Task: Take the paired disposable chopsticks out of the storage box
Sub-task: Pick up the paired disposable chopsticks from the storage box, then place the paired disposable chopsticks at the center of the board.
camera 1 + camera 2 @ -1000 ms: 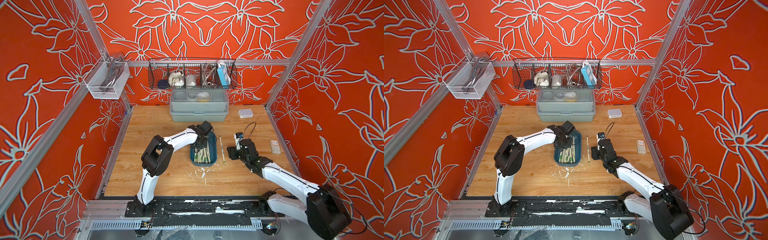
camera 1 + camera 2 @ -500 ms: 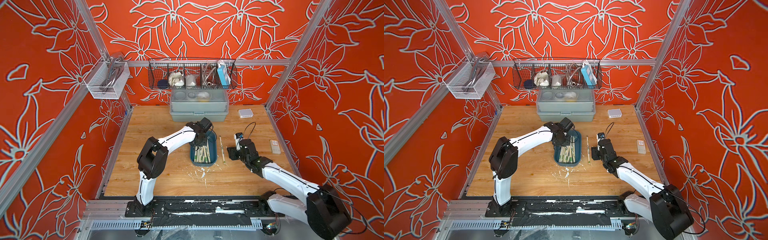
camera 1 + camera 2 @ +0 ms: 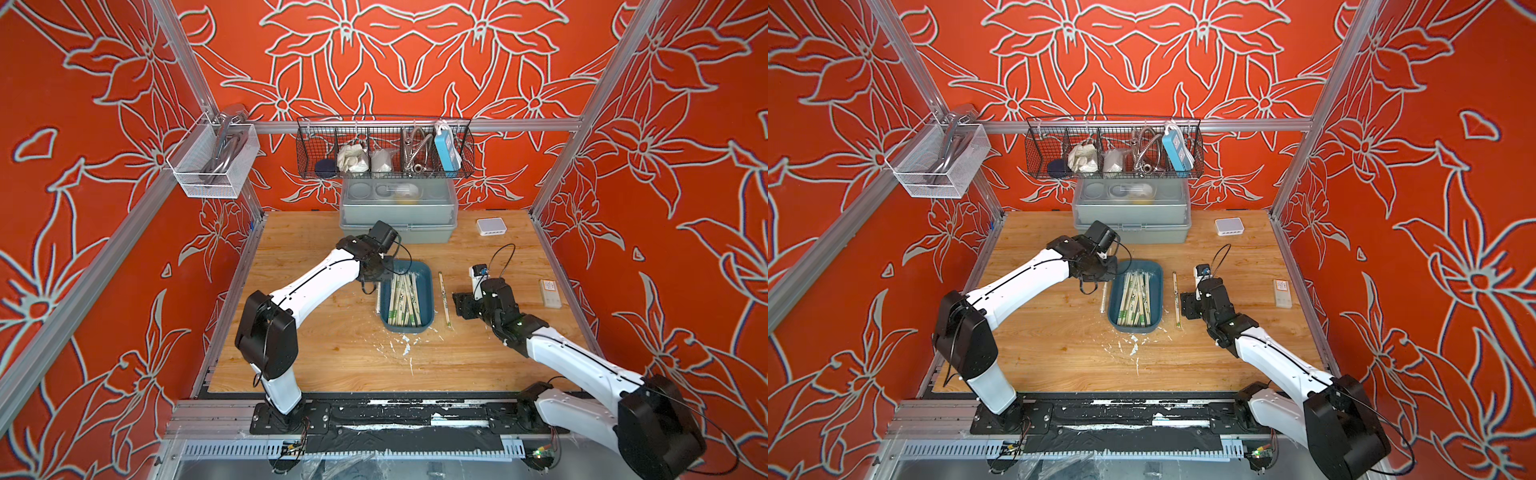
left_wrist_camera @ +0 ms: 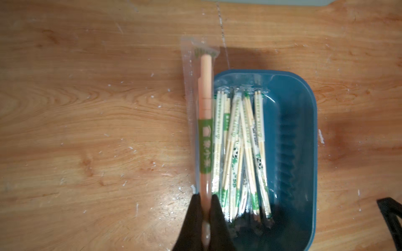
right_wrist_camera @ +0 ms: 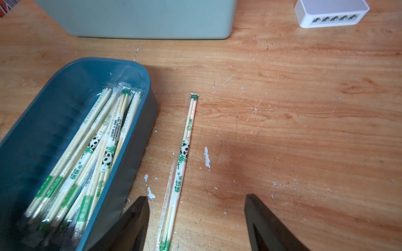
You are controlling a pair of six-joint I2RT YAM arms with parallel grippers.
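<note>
My left gripper (image 4: 205,215), pinching a chopstick pair (image 4: 205,121), has swung off the box (image 4: 304,130) to beside it; my right gripper (image 5: 195,217) has spread wider astride a second pair (image 5: 185,147).

The storage box (image 3: 427,286), a shallow dark blue tray with rounded corners, sits on the table (image 3: 332,353) with its long sides running away from the robot. Inside it, the paired disposable chopsticks (image 4: 239,147) lie in a loose, criss-crossed heap toward the left half. They are pale sticks in clear wrappers printed with green marks and pandas. One held pair (image 4: 205,130) hangs just outside the box's left wall, parallel to it, pinched by the left gripper (image 4: 205,197). It is blurred and perhaps clear of the table. A loose pair (image 5: 183,156) lies flat just right of the box.
</note>
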